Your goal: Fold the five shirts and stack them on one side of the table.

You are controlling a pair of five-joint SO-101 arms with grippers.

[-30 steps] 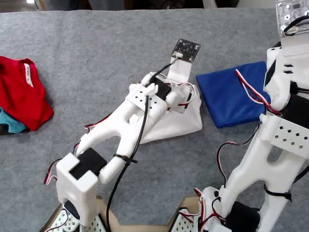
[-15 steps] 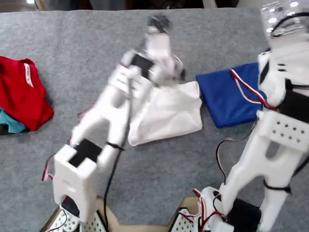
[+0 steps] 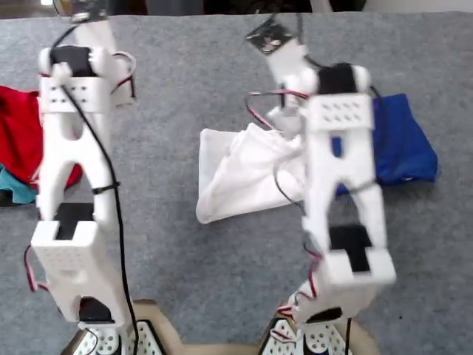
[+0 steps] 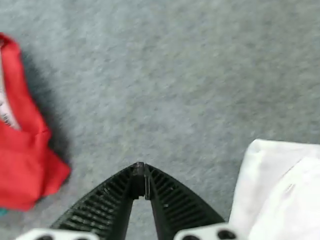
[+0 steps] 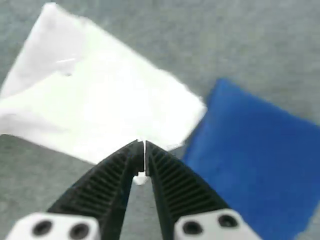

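As right fingers [image 5: 115,175] meet, white shirt [image 5: 100,100], blue shirt [image 5: 250,150]

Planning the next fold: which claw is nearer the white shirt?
Right. The right claw is over the edge of the white shirt; the left claw is over table between it and the red shirt.

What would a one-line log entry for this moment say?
left end effector: shut, over table between red shirt and white shirt | right end effector: shut, at white shirt's edge, blue shirt beside
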